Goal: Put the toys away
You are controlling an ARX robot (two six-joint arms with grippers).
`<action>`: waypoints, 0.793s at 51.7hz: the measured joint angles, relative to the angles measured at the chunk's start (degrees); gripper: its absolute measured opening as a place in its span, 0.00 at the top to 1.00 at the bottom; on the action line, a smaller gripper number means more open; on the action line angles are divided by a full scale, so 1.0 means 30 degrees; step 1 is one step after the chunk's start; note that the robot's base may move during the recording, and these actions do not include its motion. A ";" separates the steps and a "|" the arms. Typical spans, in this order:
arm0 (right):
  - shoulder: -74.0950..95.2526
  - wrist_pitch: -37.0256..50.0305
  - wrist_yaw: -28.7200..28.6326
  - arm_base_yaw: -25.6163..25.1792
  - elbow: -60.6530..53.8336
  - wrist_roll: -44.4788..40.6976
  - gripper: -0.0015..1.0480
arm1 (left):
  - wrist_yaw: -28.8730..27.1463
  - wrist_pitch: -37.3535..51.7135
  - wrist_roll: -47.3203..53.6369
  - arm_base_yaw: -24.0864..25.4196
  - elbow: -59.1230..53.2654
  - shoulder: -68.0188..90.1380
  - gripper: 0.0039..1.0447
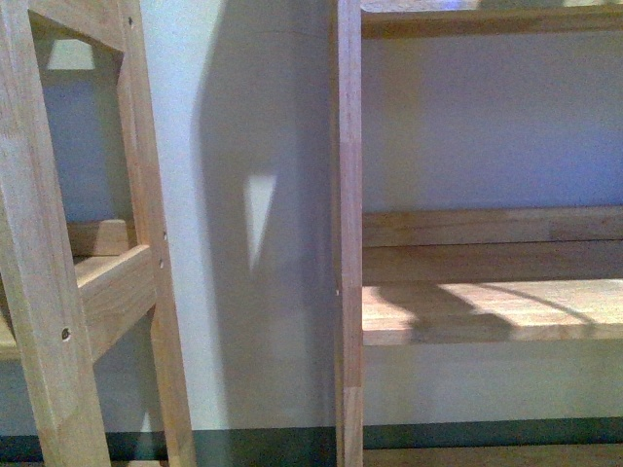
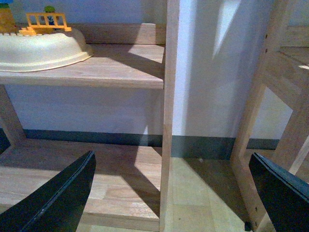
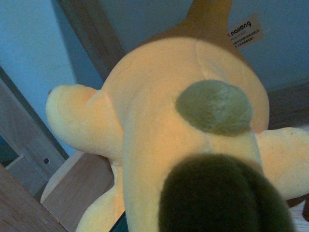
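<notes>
Ahead of you stand two wooden shelf units: the right shelving (image 1: 487,311) offers a bare, sunlit board at mid height, and the left shelving (image 1: 58,292) leans into the front view beside a strip of pale wall (image 1: 243,146). That open board looks like the sensible home for the toy, since nothing blocks it.

The yellow plush animal (image 3: 159,121) fills the right wrist view, hanging close under that camera with wooden rails behind it, so you seem to be carrying it on the right arm. The right tool itself is hidden by the plush, so you cannot tell how it is set.

The left tool (image 2: 171,193) is released, its dark fingers (image 2: 58,193) spread wide and holding nothing, hovering low near a shelf where a cream bowl (image 2: 43,48) already stores small toys (image 2: 46,21).
</notes>
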 joint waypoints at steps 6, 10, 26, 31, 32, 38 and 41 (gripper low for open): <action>-0.0073 0.0634 -0.0277 -0.0117 -0.0510 0.0408 0.90 | 0.0000 0.0000 0.0000 0.0000 0.0000 0.0000 0.06; -0.0080 0.0816 -0.0372 -0.0117 -0.0583 0.0423 0.90 | 0.0000 0.0000 0.0000 0.0000 0.0000 0.0000 0.06; -0.0080 0.1056 -0.0444 -0.0095 -0.0597 0.0648 0.80 | 0.0000 0.0000 0.0000 0.0000 0.0000 0.0000 0.06; -0.0080 0.1239 -0.0372 -0.0102 -0.0692 0.0685 0.66 | 0.0000 0.0000 0.0000 0.0000 0.0000 0.0000 0.06; -0.0087 0.1326 -0.0357 -0.0102 -0.0772 0.0670 0.62 | 0.0000 0.0000 0.0000 0.0000 0.0000 0.0000 0.06; -0.0372 0.1836 0.0022 -0.0109 -0.1413 0.0452 0.42 | 0.0000 0.0000 0.0000 0.0000 0.0000 0.0000 0.06; -0.0590 0.2011 0.0168 -0.0109 -0.1727 0.0211 0.36 | 0.0000 0.0000 0.0000 0.0000 0.0000 0.0000 0.06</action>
